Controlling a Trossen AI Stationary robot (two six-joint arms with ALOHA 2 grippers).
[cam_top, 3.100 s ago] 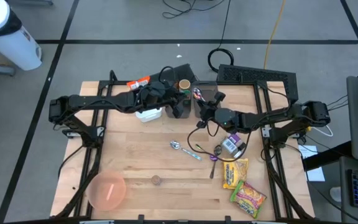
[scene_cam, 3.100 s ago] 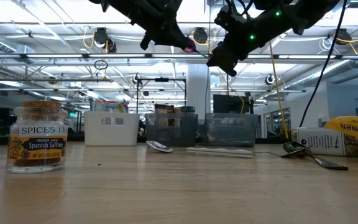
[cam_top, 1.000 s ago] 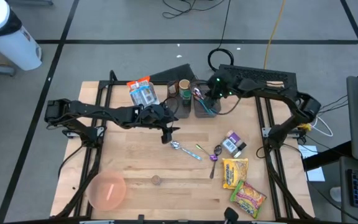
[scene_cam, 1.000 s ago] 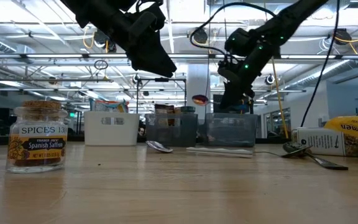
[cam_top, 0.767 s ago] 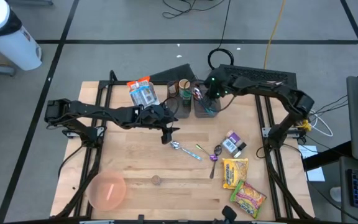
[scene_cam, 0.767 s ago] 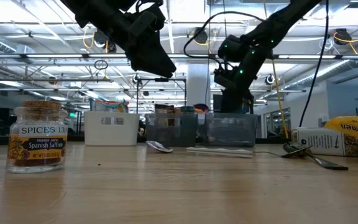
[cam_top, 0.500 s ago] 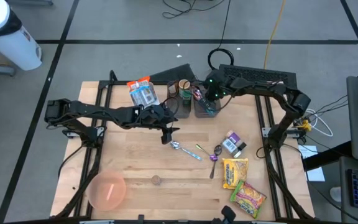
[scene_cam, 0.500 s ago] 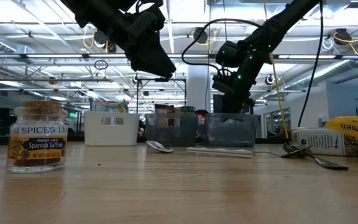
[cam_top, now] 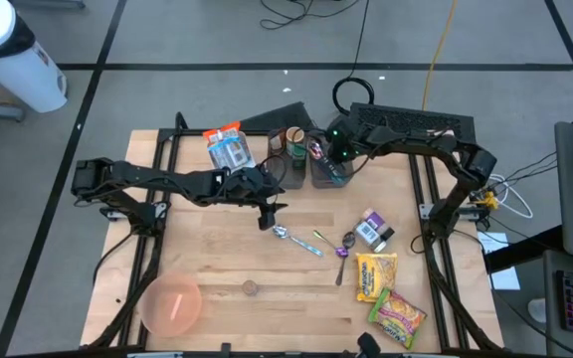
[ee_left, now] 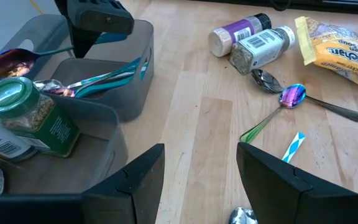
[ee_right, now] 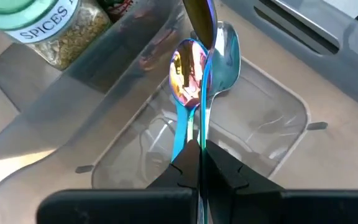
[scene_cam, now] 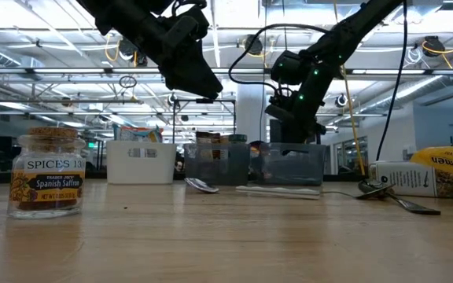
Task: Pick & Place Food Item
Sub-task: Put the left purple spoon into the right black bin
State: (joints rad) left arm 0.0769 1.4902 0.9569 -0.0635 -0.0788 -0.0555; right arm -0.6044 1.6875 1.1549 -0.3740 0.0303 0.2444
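Iridescent spoon (ee_right: 188, 68) now sits lower than a second ago — its bowl has sunk to the rim of the clear grey bin (cam_top: 329, 171) at the bench's (cam_top: 217, 264) far edge, pinched by the clenched right gripper (cam_top: 332, 151). That arm reaches in from the right, wrist angled down. Left gripper (cam_top: 270, 212) — fingers parted, empty — is now still, hovering mid-bench above a steel spoon (cam_top: 281, 232).

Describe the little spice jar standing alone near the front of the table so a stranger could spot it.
Start at the pink bowl at the table's front left corner. Just right of it, alone on bare wood, stands the saffron jar: small, clear glass, cork stopper, dark Spanish Saffron label.
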